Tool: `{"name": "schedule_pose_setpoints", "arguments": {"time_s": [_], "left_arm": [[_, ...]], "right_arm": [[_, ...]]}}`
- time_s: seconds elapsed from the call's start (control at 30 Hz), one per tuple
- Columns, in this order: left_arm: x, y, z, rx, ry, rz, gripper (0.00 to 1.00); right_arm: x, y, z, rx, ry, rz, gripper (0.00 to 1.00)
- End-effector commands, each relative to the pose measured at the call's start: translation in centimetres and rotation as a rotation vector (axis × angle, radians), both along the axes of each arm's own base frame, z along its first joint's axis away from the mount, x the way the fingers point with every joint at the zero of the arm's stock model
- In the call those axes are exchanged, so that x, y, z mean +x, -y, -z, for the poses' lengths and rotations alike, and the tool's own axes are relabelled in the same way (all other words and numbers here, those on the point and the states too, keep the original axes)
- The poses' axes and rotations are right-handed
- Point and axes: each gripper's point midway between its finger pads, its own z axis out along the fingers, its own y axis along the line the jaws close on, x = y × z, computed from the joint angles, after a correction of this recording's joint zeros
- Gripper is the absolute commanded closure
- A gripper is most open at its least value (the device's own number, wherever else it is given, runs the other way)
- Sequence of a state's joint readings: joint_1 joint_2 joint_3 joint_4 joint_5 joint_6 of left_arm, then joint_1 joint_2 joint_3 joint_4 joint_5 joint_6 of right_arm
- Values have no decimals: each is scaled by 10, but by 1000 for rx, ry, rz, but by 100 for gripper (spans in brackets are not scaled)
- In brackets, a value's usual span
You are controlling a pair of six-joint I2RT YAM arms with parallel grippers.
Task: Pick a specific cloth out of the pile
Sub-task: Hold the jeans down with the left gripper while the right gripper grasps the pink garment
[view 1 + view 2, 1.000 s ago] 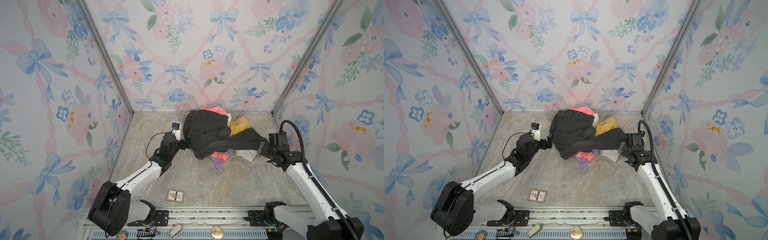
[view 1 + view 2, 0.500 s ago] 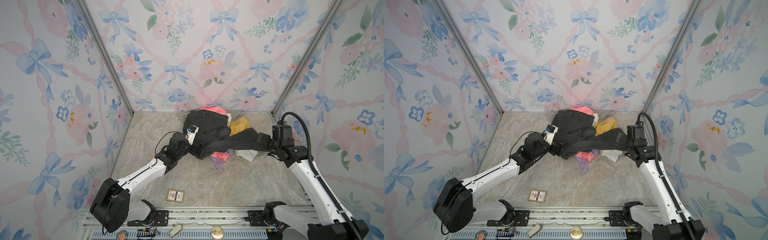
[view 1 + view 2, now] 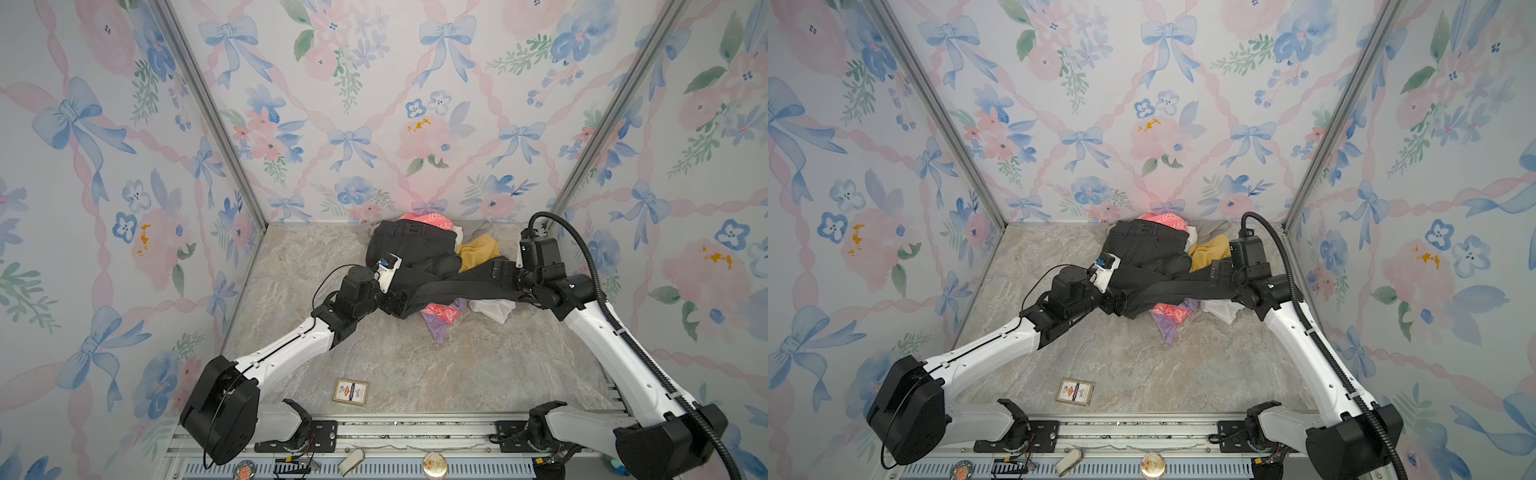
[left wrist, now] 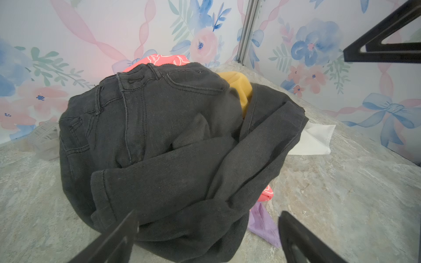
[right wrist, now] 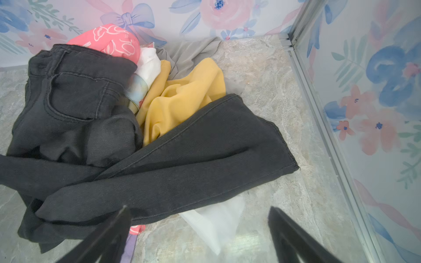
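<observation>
The pile (image 3: 415,249) lies at the back of the floor, with black jeans (image 4: 159,127) draped over it. The coral-pink cloth with white outlines peeks out behind the jeans' waistband (image 3: 432,219) (image 5: 109,41) and shows again under their front edge (image 3: 1168,311) (image 4: 267,193). My left gripper (image 3: 397,299) (image 4: 208,218) stands open at the jeans' near left fold, with nothing between its fingers. My right gripper (image 3: 494,276) (image 5: 199,211) is open above the jeans' leg end and a white piece, holding nothing.
A mustard-yellow garment (image 5: 182,95), a grey one (image 5: 189,54), a white piece (image 3: 492,309) and a lilac one (image 3: 436,328) stick out of the heap. A small card (image 3: 351,391) lies near the front rail. Walls and a metal corner post (image 5: 319,102) stand close on the right.
My left gripper has swung right from the pile's left side to the jeans' front fold. My right gripper has risen and shifted back over the jeans' leg. Both stay open.
</observation>
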State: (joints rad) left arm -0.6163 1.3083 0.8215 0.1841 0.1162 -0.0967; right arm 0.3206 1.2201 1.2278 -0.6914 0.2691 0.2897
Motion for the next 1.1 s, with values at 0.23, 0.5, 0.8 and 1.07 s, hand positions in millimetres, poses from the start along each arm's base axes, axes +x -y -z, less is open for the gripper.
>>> {"name": "schedule_pose_setpoints", "arguments": {"time_s": [0.23, 0.5, 0.8, 1.07], "left_arm": [[10, -7, -2, 41, 26, -58, 2], [16, -12, 0, 44, 17, -104, 2], [26, -17, 2, -1, -31, -133, 3], [35, -28, -1, -24, -39, -179, 4]], "right_arm": [[5, -33, -6, -75, 29, -114, 4], [-5, -57, -4, -32, 135, -162, 5], [-31, -49, -8, 11, 240, -124, 6], [-5, -54, -24, 68, 181, -133, 7]]}}
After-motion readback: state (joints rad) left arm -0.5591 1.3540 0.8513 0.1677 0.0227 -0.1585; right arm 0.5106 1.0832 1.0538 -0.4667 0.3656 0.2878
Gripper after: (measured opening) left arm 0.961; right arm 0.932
